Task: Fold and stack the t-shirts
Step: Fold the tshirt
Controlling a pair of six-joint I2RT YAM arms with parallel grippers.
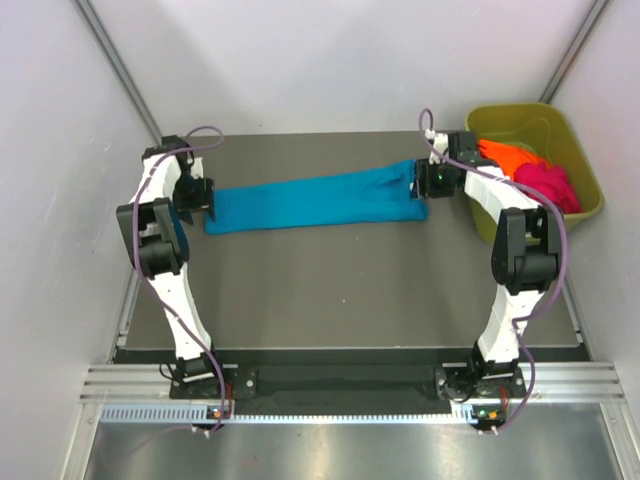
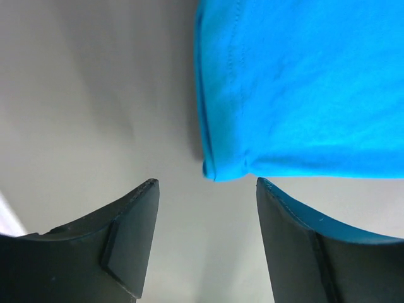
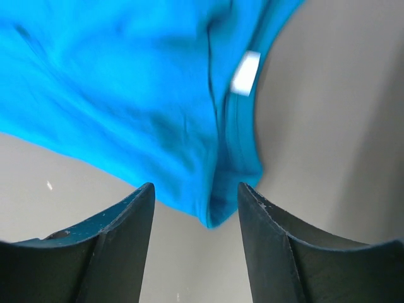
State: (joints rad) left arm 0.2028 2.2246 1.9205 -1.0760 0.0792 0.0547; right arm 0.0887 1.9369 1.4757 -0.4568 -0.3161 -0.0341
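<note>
Teal t-shirt (image 1: 310, 200): lies as a long, narrow band across the upper middle of the overhead frame, flat on the dark table (image 1: 350, 290), running from centre-left to centre-right.
My left gripper (image 2: 206, 182): poised at the band's left end, fingers spread and holding nothing. A hemmed corner of cloth sits just beyond the tips, in the upper right of my wrist frame.
My right gripper (image 3: 196, 186): poised at the band's right end, the collar end, going by the white neck label (image 3: 246, 72). Fingers are spread; a fold of cloth dips toward the gap but is not clamped.
Other shirts: an orange t-shirt (image 1: 505, 157) and a magenta t-shirt (image 1: 555, 185) sit heaped in the olive-green tub (image 1: 580, 150), upper right of the overhead frame.
Step in hand: as I judge it, the lengthwise fold is made and the crosswise fold is not yet begun.
Next move: calls for pinching one end through every layer and carrying it over onto the other, edges matched, without dragging the band askew.
</note>
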